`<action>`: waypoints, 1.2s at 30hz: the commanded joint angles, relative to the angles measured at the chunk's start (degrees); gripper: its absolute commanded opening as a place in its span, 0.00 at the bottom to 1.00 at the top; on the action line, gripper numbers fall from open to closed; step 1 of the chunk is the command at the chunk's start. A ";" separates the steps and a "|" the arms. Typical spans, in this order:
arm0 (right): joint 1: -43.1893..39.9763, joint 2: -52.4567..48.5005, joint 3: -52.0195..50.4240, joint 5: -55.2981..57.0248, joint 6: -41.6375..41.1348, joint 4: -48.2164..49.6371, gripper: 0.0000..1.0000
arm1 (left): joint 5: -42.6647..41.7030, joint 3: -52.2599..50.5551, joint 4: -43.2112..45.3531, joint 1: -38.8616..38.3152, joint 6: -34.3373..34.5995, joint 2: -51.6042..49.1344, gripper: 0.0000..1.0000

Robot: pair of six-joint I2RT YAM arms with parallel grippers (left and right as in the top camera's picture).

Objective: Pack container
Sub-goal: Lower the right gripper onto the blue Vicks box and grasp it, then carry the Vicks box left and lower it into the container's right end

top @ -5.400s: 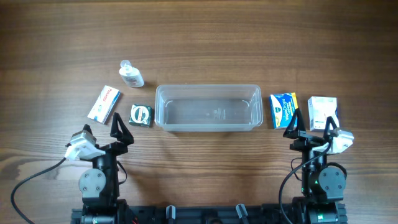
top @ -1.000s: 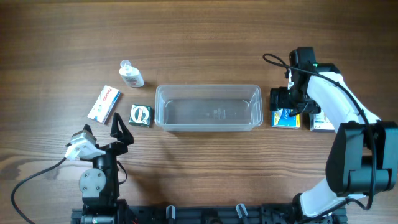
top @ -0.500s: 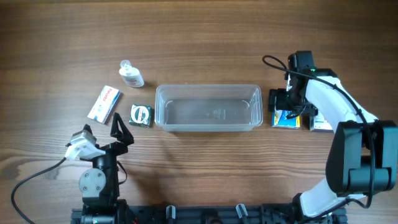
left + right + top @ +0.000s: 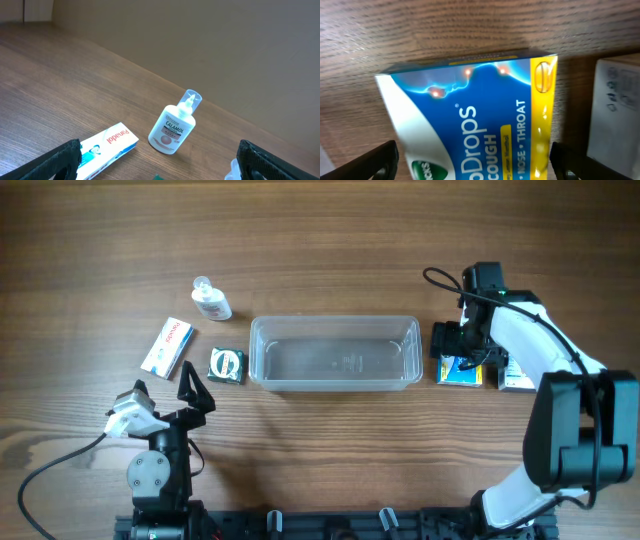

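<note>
Brown wood-grain table under my left gripper; ahead of it I see a plain beige wall.

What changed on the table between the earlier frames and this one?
The right arm swung out from its parked pose at the near table edge. The right gripper now sits low over the blue cough-drops box, jaws open on either side, nothing grasped yet. The left gripper, clear plastic rectangular container, Calamol bottle and white Panadol box stayed put.
</note>
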State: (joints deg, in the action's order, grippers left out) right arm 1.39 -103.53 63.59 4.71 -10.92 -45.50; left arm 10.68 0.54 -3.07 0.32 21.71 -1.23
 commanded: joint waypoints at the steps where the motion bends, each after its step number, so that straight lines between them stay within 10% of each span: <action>1: 0.02 -2.03 -0.48 -0.87 -1.11 0.24 0.96 | 0.11 -0.22 -0.15 -0.31 -0.11 0.04 1.00; 23: 0.02 -1.07 0.00 -0.20 -1.29 -1.22 0.73 | 0.11 -0.22 -0.15 -0.31 -0.11 0.04 1.00; 36: 1.38 19.34 11.61 -1.11 -1.53 -16.13 0.66 | 0.11 -0.22 -0.15 -0.31 -0.11 0.04 1.00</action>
State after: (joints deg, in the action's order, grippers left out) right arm 1.50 -92.71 71.48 4.54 -11.79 -60.10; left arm 10.68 0.54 -3.09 0.32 21.71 -1.23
